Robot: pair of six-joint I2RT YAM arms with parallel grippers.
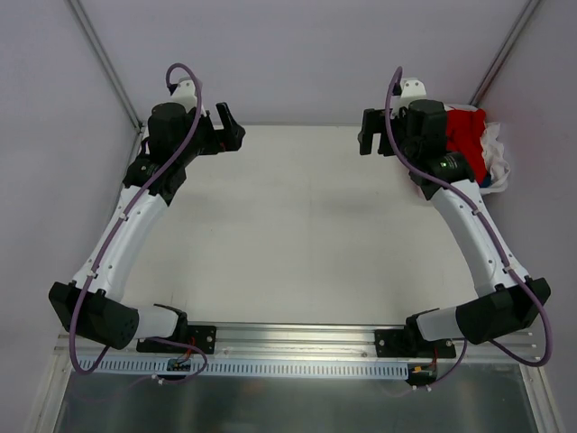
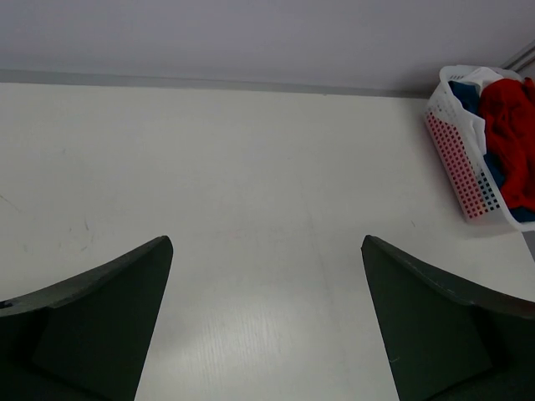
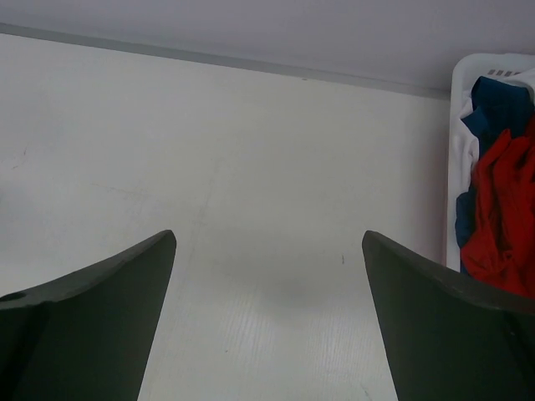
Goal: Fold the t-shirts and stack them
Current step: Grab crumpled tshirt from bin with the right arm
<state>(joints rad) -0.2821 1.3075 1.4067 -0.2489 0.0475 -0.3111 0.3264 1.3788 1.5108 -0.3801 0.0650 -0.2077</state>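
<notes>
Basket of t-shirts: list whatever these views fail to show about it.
Left wrist view: the right edge cuts off the basket.
Right wrist view: the right edge cuts it too; only one rim shows.
Top view: the right arm hides most of it.
Every view: the t-shirts lie tangled, so their number cannot be told.

White table (image 1: 288, 234) fills the middle, matte and pale, a few faint scuffs near its left edge. At the far right corner sits the white plastic basket (image 2: 458, 154), its perforated side wall facing inward, its smooth rim (image 3: 456, 167) at the table's right edge. A grey wall (image 1: 297, 54) backs the far edge. Two slanted metal posts (image 1: 104, 59) (image 1: 505, 50) flank it. Along the near edge, a slotted aluminium rail (image 1: 297, 338), with sheet metal (image 1: 288, 406) below.
</notes>
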